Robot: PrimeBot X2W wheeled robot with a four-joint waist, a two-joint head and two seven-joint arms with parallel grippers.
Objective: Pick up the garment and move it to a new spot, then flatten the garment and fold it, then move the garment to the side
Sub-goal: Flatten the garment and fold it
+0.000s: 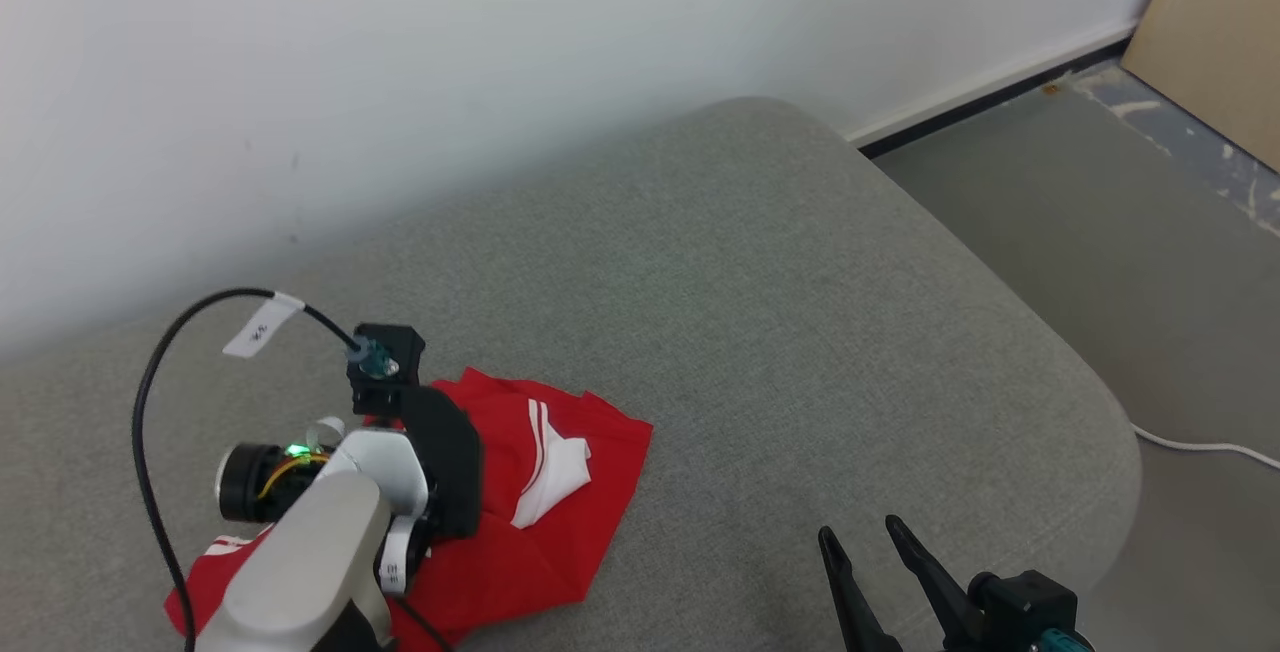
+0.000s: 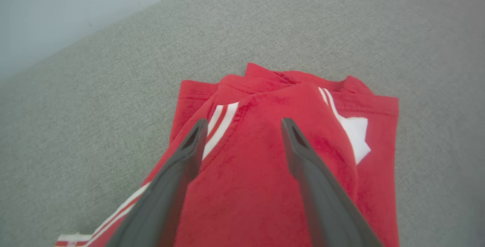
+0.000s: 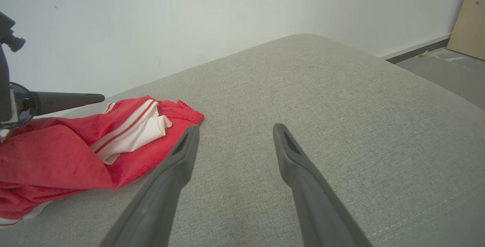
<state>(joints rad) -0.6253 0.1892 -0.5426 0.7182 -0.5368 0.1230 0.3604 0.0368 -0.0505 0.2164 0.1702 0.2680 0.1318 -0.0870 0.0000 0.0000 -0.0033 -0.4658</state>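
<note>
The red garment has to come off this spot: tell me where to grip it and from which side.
Probably pinch the raised fold of the garment, coming down from above with the left gripper. It lies bunched on the grey cushion, so flat edges offer little to catch, and that gripper hangs open over the hump.

One red garment (image 1: pixel 590 477) (white-striped), one grey cushion (image 1: pixel 750 332), one white floor cable (image 1: pixel 1200 448), and two grippers: left gripper (image 2: pixel 244 122), right gripper (image 1: pixel 858 528).
</note>
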